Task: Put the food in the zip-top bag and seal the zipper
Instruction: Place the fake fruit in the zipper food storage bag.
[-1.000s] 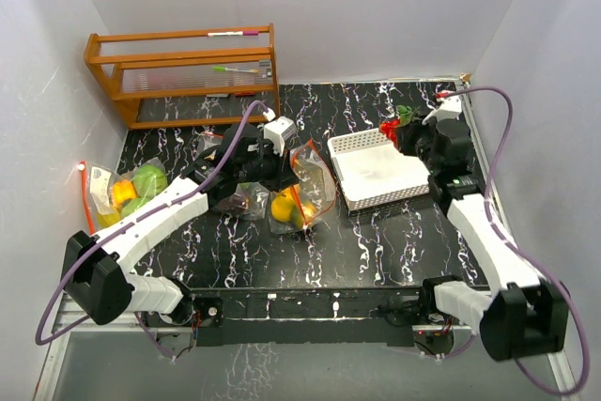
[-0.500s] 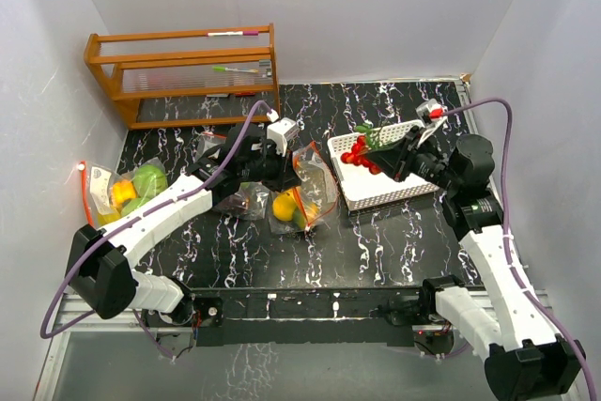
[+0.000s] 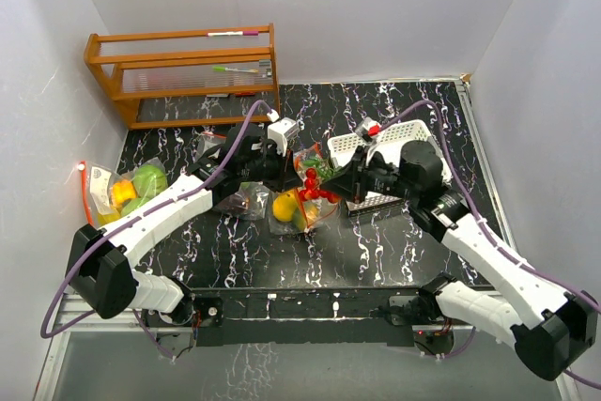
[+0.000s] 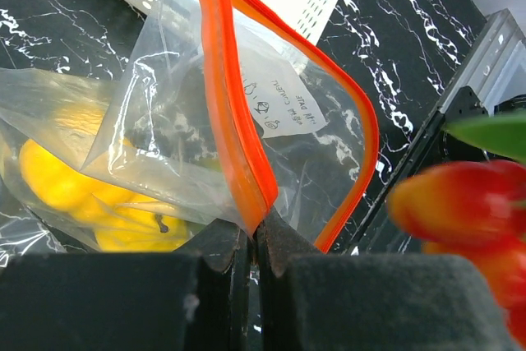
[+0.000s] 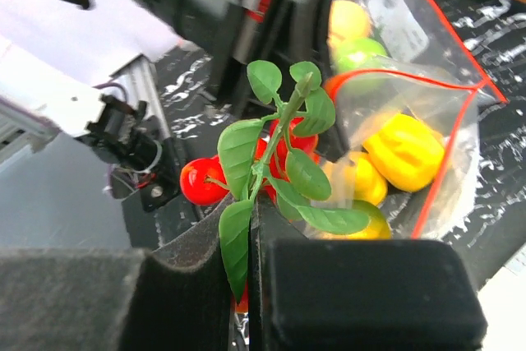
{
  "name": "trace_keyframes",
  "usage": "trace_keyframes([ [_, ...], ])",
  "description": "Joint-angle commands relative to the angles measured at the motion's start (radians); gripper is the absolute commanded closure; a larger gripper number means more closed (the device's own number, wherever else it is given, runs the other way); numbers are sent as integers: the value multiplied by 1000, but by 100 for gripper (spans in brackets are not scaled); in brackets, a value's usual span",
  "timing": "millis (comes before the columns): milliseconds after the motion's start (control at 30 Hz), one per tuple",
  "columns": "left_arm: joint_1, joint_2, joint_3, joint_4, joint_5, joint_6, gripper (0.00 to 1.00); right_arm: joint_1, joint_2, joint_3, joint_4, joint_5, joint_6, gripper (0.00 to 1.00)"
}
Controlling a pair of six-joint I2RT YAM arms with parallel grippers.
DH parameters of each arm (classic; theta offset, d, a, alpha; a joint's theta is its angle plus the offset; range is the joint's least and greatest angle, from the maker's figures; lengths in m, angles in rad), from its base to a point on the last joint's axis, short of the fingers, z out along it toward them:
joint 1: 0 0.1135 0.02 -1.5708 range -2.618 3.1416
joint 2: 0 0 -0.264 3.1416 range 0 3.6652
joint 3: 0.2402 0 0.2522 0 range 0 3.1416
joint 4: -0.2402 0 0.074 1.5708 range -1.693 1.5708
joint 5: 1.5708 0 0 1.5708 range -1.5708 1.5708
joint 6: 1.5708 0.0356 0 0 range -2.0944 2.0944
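Note:
The clear zip-top bag (image 3: 324, 208) with its orange zipper (image 4: 234, 113) stands mouth up mid-table. My left gripper (image 4: 253, 232) is shut on that zipper strip at the left side of the mouth. Yellow food (image 4: 74, 187) lies inside the bag. My right gripper (image 5: 251, 211) is shut on the leafy stem (image 5: 279, 145) of a sprig of red fruits (image 5: 201, 181). It holds the sprig right at the bag's mouth (image 3: 317, 187), just right of my left gripper (image 3: 285, 176). In the right wrist view, yellow and green food (image 5: 404, 150) shows through the bag (image 5: 427, 104).
A white perforated tray (image 3: 346, 146) sits right of the bag, partly under my right arm. A wooden rack (image 3: 188, 72) stands at the back left. A second bag with green and orange food (image 3: 127, 190) lies by the left wall.
My right arm has swung left from beyond the tray's far right corner, over the tray, to the bag's mouth, carrying the red sprig. The left gripper has kept its hold on the zipper.

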Motion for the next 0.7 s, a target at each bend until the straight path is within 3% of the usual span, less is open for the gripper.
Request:
trace_keyframes([
  [0,6,-12,39,7,42,-16,100,34,32,-8,53,258,-18,92],
  [133,6,-35,46,-3,45,-22,100,35,72,-27,48,343,-28,92],
  [300,6,-44,39,4,49,-27,100,49,165,-19,56,292,-34,92],
  [667,6,-28,52,17,63,-35,100,165,248,34,-28,384,-81,88],
])
